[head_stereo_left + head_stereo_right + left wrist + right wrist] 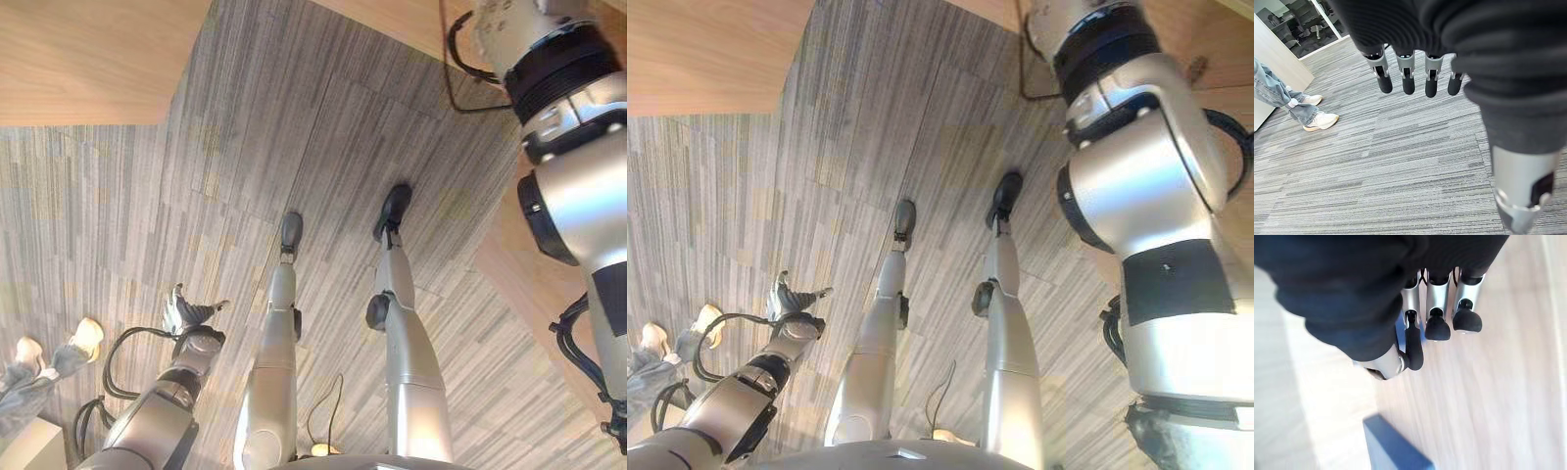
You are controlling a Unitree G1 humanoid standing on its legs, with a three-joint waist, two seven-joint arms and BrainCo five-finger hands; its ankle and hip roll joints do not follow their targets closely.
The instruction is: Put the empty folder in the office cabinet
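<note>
At far left a person's pale sneakers (1320, 120) and blue jeans stand on the grey, striped, short-pile carpet (323, 157), beside a light wood-grain panel (1278, 63). The left hand (188, 313) hangs low over that carpet, silver fingers (1408, 78) straight and relaxed, holding and touching nothing. To the right, the right hand (1437, 308) hovers with nearly closed fingers over a smooth pale wooden surface (1488, 396), while a flat blue folder corner (1393, 445) lies on that surface near the hand, apart from its fingers.
</note>
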